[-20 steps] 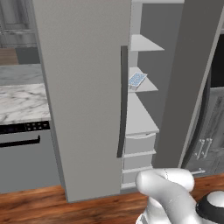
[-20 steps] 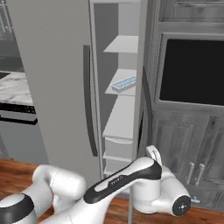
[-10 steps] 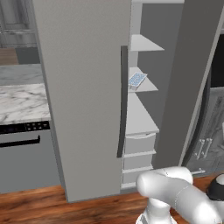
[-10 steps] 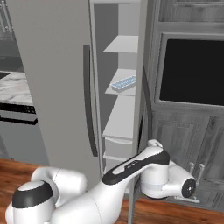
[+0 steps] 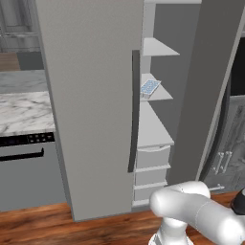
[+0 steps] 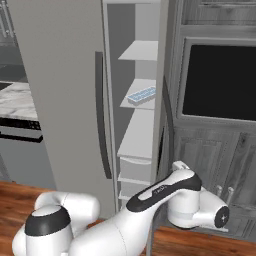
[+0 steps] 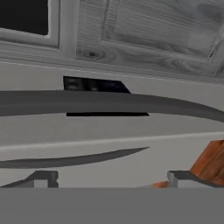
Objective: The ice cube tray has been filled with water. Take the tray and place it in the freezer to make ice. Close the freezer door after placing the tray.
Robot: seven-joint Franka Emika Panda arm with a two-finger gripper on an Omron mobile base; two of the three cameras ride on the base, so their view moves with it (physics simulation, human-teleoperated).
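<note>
Arm swung right toward freezer door (image 6: 161,100). Gripper (image 7: 109,177) open, empty, facing door handle (image 7: 109,103). Ice cube tray (image 5: 150,88) on freezer (image 5: 86,95) shelf. Door closing remains.

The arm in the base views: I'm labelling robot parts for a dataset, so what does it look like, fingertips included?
Glossy white rounded arm links with dark grey joint caps, a dark band along the forearm bearing small pale lettering, too small to read. In the hand view the gripper ends in two small dark, blocky fingertips.

2 base views flank freezer (image 5: 95,95); hand view probably close.
</note>
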